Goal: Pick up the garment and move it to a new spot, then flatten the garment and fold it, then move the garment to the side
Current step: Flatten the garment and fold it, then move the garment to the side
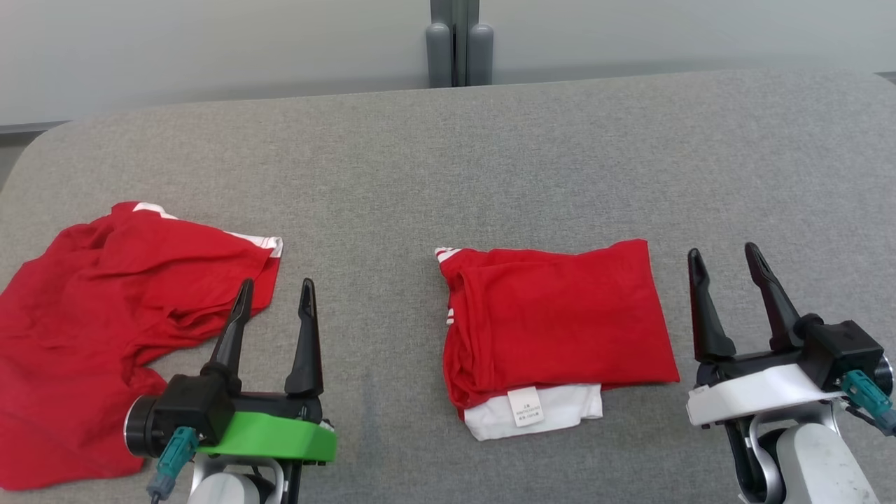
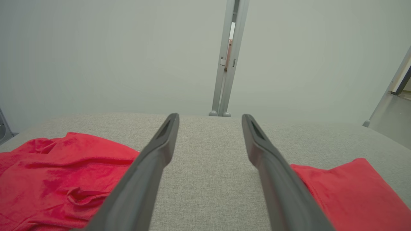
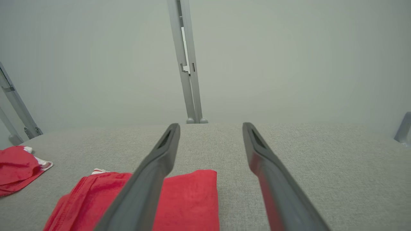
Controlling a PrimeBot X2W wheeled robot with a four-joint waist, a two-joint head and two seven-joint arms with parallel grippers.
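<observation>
left tool (image 1: 276, 283) spread | right tool (image 1: 722, 250) spread | folded garment (image 1: 560, 315) between them | crumpled garment (image 1: 105, 329) far left

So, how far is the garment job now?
Done: one folded red garment lies flat in the middle. In hand: nothing; the left claw and right claw are both open and empty. Left: the crumpled red garment beside the left claw is unfolded.

Soft matt red cloth garment (image 1: 560, 315), coarse woven grey fabric table (image 1: 448, 154), smooth pale wall (image 2: 96, 48)
</observation>
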